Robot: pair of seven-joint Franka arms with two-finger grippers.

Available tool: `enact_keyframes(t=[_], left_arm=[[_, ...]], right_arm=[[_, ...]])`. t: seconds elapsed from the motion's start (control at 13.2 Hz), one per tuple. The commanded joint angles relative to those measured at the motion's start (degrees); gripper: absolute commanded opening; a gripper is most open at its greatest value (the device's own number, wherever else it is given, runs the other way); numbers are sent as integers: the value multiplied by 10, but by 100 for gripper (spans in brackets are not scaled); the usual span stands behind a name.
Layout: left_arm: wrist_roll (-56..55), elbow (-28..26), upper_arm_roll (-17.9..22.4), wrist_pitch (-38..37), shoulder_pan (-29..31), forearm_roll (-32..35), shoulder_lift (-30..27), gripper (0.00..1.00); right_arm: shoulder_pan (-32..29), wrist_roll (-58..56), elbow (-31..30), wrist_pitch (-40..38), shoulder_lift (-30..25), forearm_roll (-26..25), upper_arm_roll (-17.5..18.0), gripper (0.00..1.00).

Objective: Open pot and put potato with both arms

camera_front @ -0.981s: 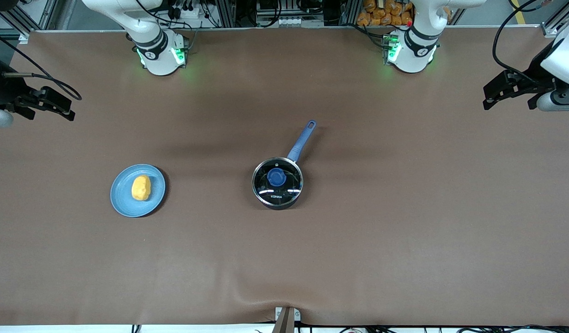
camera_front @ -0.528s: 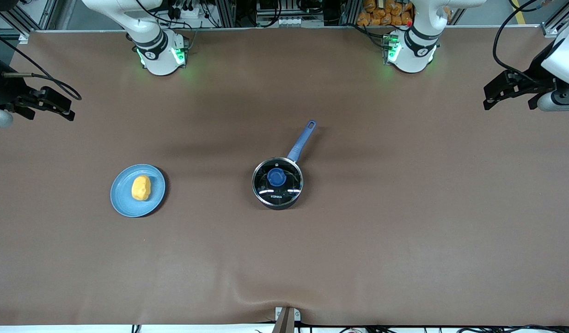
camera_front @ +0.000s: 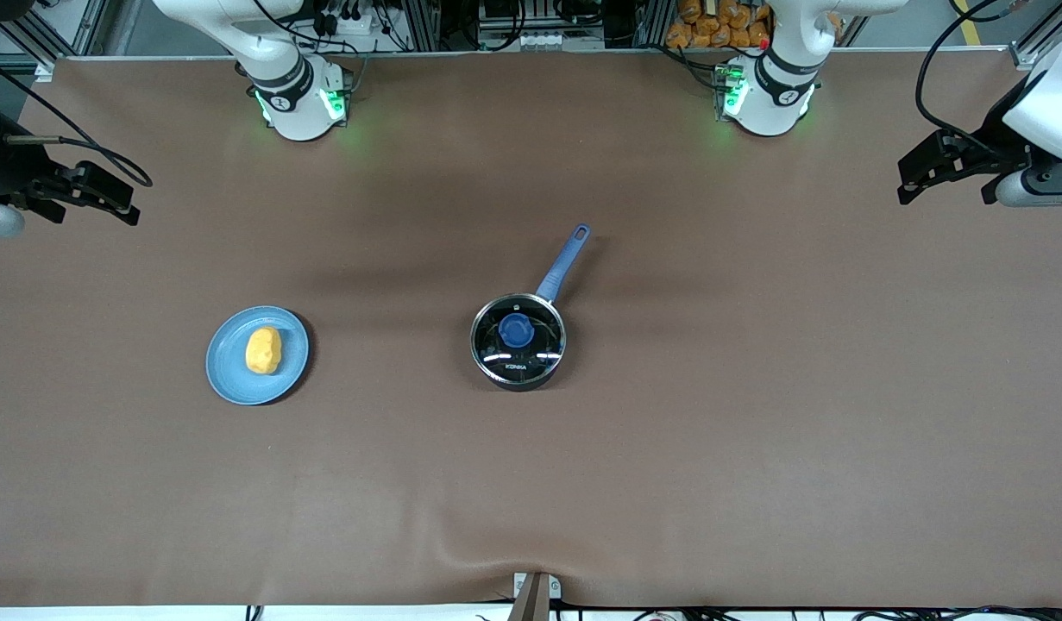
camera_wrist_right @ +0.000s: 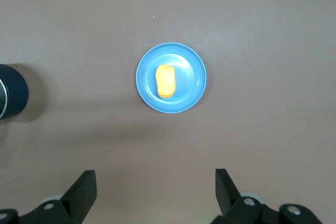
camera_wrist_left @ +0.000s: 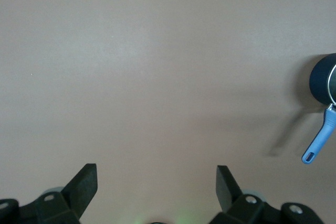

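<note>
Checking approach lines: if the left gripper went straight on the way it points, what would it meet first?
Likely bare table: the open left gripper points down at empty cloth, the pot off to one side.

Potato (camera_wrist_right: 165, 81) on blue plate (camera_wrist_right: 193, 93), pot (camera_wrist_right: 11, 98) nearby.

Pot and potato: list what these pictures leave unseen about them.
- Pot inside: front view, the closed glass lid glares.
- Pot body: both wrist views, cut off by the edge.
- Potato underside: every view, resting on the blue plate.
- Lid lettering: front view, too small.
</note>
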Motion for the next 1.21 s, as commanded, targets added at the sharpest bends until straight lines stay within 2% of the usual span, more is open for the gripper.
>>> enact_keyframes(t=[0.0, 1.13], left_arm=[[-4, 13, -5, -12, 3, -2, 7, 100], [-7, 13, -6, -6, 1, -2, 8, 100]], right_arm=[[-7, 7, 17, -10, 8, 4, 4, 100], [-8, 0, 10, -1, 14, 3, 4, 100]])
